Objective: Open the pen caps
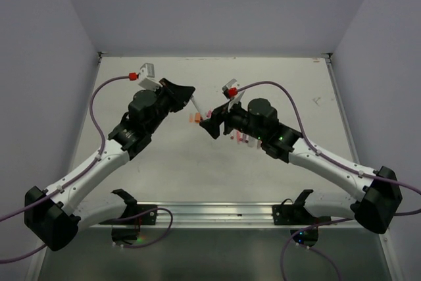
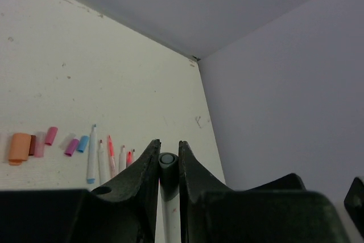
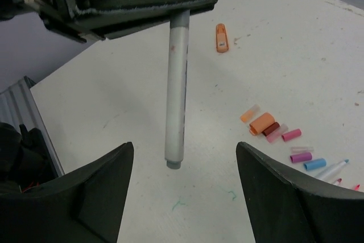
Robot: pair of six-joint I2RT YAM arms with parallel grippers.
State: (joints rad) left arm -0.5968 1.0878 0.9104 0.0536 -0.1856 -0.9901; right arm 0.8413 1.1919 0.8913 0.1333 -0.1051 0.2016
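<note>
Fingers first, top view. Noted left fingers [image 1: 179, 90] closed on a pale pen [image 1: 196, 105], barrel slanting out toward the right fingers [image 1: 212, 125], just off its free end. Judged a two-arm pull set-up: one side anchoring the barrel, the other placed for the cap end. Small orange and pink bits on the worktop [image 1: 164, 162] between and under the arms; too small to sort here.

Left wrist view. Confirmed left fingers pinched tight on the barrel, grey round end [image 2: 168, 160] showing between them. Logged loose caps [image 2: 71, 147] in a rough row at far left: orange, dark red, pink, purple, blue. Beside them, uncapped pens [image 2: 92, 160] lying side by side, tips bare. Judged grouped that way to keep done pieces clear of the working zone.

Right wrist view. Found right fingers [image 3: 94, 194] spread wide, gripping nothing, either side of the hanging pen [image 3: 177, 83] without touching. Lower end grey; cannot tell cap from plug. Spotted one orange marker [image 3: 222, 38] lying apart, seemingly cap on, so likely not yet done.

Writing: none legible. Dark print on the orange marker too small to read. Faint green ink marks [image 3: 179, 204] on the worktop.
</note>
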